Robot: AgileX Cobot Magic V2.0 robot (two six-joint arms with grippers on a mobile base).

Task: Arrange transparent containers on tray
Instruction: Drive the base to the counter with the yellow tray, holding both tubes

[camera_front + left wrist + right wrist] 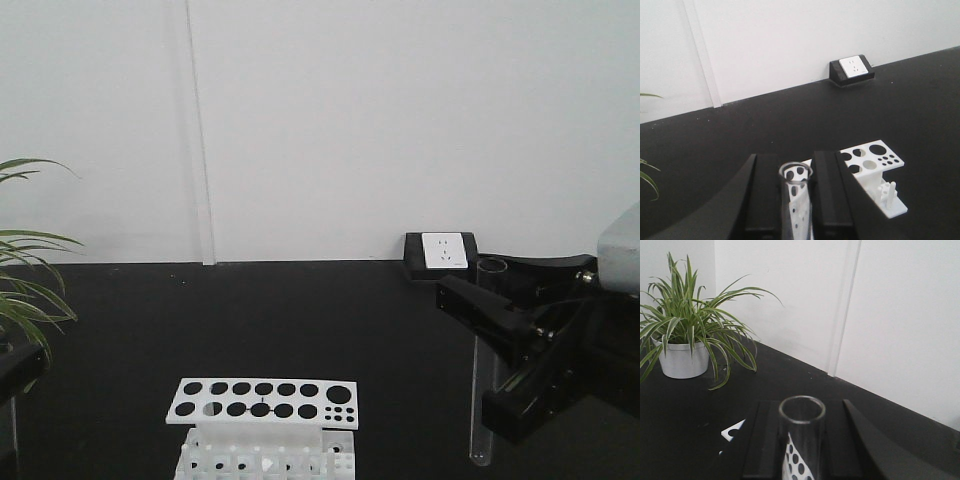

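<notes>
In the left wrist view a thin clear test tube (pixel 795 200) stands upright between the black fingers of my left gripper (pixel 796 167), which is shut on it, rim up. My right gripper (pixel 802 412) is shut on a second test tube (pixel 801 440). In the front view this tube (pixel 482 400) hangs upright at the right, pinched near its rim by the right gripper (pixel 487 300), and its round bottom is low over the black table. The tray is the white rack with round holes.
A white rack with round holes (pixel 262 402) stands at the front middle of the black table (pixel 300 320); it also shows as the rack (pixel 870 167) beyond my left fingers. A power socket block (pixel 440 252) sits against the white wall. A potted plant (pixel 680 357) stands at the left.
</notes>
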